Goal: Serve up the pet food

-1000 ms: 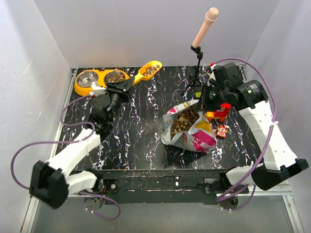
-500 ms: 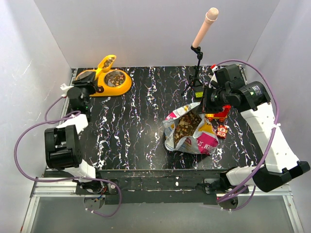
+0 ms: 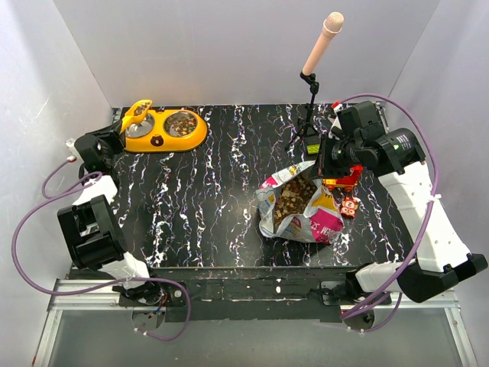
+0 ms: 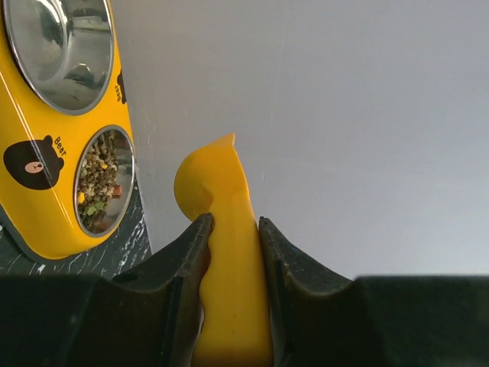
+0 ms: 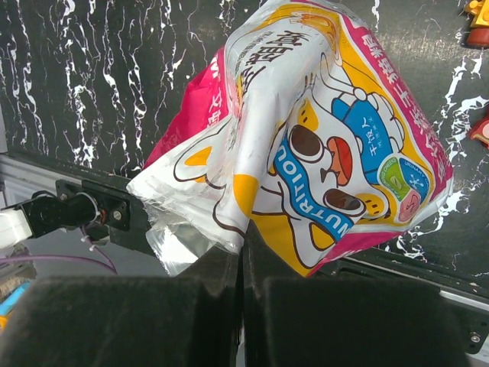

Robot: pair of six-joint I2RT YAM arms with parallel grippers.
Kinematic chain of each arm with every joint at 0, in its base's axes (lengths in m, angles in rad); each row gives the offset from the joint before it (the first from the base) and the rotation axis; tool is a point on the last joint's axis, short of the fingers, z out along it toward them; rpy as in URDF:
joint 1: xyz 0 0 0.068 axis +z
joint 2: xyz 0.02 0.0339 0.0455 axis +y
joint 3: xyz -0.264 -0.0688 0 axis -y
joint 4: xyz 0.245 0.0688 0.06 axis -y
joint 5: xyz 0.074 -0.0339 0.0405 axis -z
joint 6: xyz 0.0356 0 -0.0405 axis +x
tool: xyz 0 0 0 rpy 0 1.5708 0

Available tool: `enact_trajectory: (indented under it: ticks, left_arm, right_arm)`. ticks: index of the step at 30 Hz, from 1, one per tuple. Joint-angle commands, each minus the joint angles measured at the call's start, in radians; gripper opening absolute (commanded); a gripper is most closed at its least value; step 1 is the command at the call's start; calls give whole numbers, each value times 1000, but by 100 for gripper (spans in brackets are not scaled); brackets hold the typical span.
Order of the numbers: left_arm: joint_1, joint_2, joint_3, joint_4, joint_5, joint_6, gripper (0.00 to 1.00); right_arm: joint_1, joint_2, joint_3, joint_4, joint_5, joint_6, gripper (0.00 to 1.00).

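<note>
The pet food (image 3: 293, 196) is brown kibble filling an open printed bag (image 3: 315, 220) right of the table's middle. My right gripper (image 3: 327, 165) is shut on the bag's upper edge; in the right wrist view the jaws (image 5: 243, 229) pinch the bag (image 5: 328, 130) by its clear rim. My left gripper (image 3: 117, 136) is shut on the handle of a yellow scoop (image 3: 138, 112), which hangs over the steel left bowl (image 3: 139, 127) of a yellow double feeder (image 3: 160, 140). The right bowl (image 3: 182, 124) holds kibble. The left wrist view shows the scoop (image 4: 226, 229) between my fingers (image 4: 233, 226); its contents are hidden.
A microphone stand (image 3: 309, 92) rises behind the bag. Red toy bricks (image 3: 345, 183) lie beside the bag, under the right arm. White walls close in the table on three sides, and the left arm is folded against the left wall.
My left arm has swung left with the scoop, from beyond the feeder's right end to over its left bowl. The bag shifted slightly. The right gripper kept its hold.
</note>
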Motion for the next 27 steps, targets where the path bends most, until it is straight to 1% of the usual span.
enact_trajectory:
  ticks: [1, 5, 10, 13, 15, 17, 21, 26, 27]
  left_arm:
    - [4, -2, 96, -171, -30, 54, 0]
    - [8, 37, 200, -318, -48, 119, 0]
    - [11, 72, 237, -348, -91, 125, 0]
    - [11, 100, 294, -431, -111, 174, 0]
    - [13, 110, 314, -460, -123, 179, 0]
    - [13, 117, 348, -541, -146, 200, 0]
    - [13, 130, 374, -566, -169, 218, 0]
    - [11, 179, 441, -603, -194, 252, 0]
    - [13, 201, 479, -628, -203, 258, 0]
  right_arm:
    - [-2, -37, 79, 188, -39, 37, 1]
    - [-2, -31, 97, 173, -25, 34, 1]
    - [-2, -26, 123, 145, -12, 34, 1]
    - [-2, -23, 134, 131, -5, 32, 1]
    - [-2, -22, 143, 122, -2, 31, 1]
    - [-2, -19, 148, 120, 4, 32, 1]
    - [-2, -11, 165, 105, 8, 29, 1]
    - [-2, 0, 188, 88, 5, 26, 1]
    - [-2, 3, 194, 87, 5, 25, 1]
